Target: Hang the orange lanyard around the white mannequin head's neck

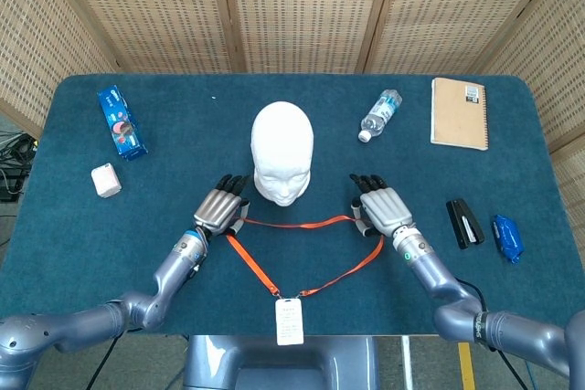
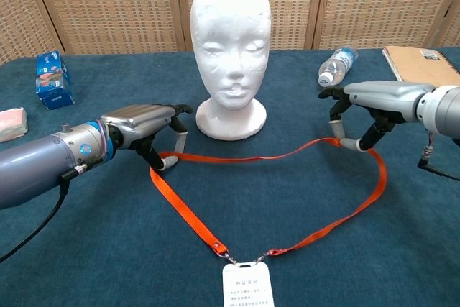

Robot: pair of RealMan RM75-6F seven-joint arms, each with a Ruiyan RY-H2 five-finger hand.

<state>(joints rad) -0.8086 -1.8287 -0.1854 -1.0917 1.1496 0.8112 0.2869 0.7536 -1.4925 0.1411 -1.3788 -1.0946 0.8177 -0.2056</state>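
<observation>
Lanyard (image 2: 302, 150) on bench, loop spread across in front of head (image 2: 231, 41). Left hand (image 2: 147, 129) and right hand (image 2: 363, 109) each pinch an end, probably. Head lies behind loop.

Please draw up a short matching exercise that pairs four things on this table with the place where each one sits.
Things:
1. plastic bottle
2. brown notebook
3. blue packet
4. white badge card

Places:
A. far left of the table
B. near edge, at the bottom of the orange lanyard
C. far right corner
D. lying on its side, right of the white mannequin head

Pairs: 1-D, 2-C, 3-A, 4-B
</observation>
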